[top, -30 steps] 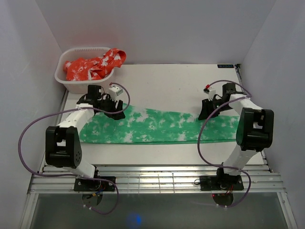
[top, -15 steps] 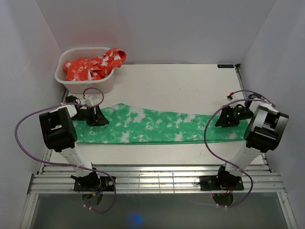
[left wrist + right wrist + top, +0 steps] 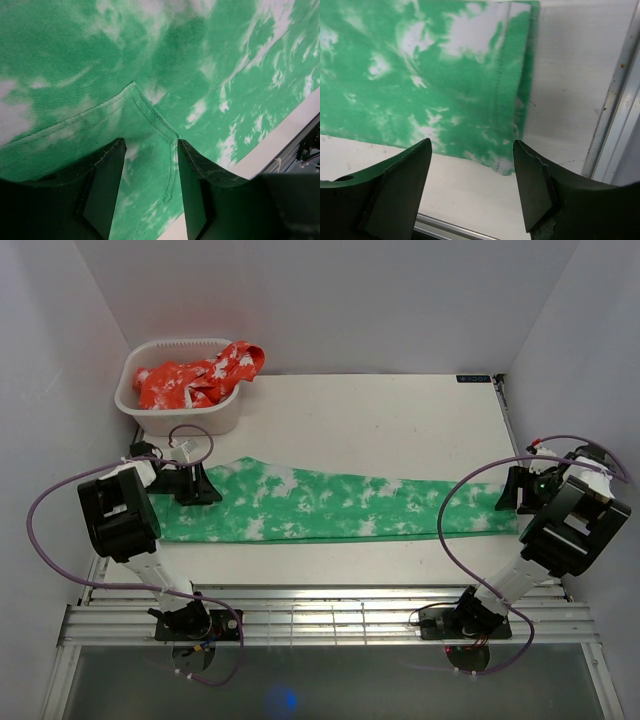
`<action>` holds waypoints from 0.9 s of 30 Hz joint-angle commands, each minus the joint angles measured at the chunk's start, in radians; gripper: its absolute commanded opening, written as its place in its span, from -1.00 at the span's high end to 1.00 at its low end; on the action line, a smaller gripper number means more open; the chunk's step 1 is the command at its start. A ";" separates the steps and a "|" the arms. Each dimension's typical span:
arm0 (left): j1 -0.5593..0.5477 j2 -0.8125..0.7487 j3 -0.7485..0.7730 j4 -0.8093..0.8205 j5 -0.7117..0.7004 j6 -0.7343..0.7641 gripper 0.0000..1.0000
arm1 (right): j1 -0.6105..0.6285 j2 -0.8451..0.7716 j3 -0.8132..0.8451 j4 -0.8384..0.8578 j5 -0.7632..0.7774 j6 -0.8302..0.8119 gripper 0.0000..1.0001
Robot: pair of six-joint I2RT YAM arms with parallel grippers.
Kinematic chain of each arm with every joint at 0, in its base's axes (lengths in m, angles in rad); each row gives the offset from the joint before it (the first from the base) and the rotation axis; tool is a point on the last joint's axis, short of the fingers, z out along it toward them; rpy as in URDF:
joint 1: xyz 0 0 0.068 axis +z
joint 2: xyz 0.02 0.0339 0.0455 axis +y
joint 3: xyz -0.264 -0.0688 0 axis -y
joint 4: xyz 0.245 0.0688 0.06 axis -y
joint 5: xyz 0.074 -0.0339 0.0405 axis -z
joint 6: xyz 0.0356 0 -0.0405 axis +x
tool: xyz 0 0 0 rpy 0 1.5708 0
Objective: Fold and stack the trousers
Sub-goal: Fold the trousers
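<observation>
- Trousers point(image 3: 330, 505) are being kept flat on the surface point(image 3: 380, 410), stretched in one long band whose long axis is running left to right across the front of both arms. The broader end is lying to the left and the narrow leg ends to the right.
- Over the broad left end the left gripper point(image 3: 196, 485) is being held with its jaws parted and nothing caught between them. In the wrist view only cloth and a stitched pocket corner point(image 3: 150, 112) are being seen through the gap.
- At the far right the right gripper point(image 3: 512, 490) is being held just over the leg hem point(image 3: 512, 75), its jaws spread wide and nothing being gripped.
- Each end is being covered by its own nearer arm, so bringing one end over the other along the long axis is judged to be the likely call.
- Bare surface is being left behind the trousers. A basket point(image 3: 190, 418) with a red garment point(image 3: 195, 378) is standing just behind the left gripper, and a metal rail point(image 3: 615, 100) is running close beside the hem, so room at the right is judged tight.
</observation>
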State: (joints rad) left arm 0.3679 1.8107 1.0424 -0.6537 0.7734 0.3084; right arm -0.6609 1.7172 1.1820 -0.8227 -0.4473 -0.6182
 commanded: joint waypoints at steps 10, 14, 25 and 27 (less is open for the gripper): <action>0.016 -0.034 -0.035 0.009 -0.224 0.066 -0.19 | -0.008 0.124 -0.074 0.122 0.092 0.028 -0.45; 0.016 -0.039 -0.035 0.008 -0.223 0.066 -0.20 | -0.006 0.185 -0.055 0.002 -0.037 -0.011 -0.32; 0.014 -0.047 -0.013 0.000 -0.206 0.047 -0.20 | -0.022 0.191 0.024 -0.153 -0.146 -0.037 0.84; 0.016 -0.066 -0.015 -0.006 -0.197 0.054 -0.24 | -0.051 0.164 0.076 -0.174 -0.137 -0.044 0.85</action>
State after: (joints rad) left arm 0.3702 1.7763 1.0370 -0.6590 0.7055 0.3275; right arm -0.6735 1.9118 1.1904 -0.9134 -0.5716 -0.6628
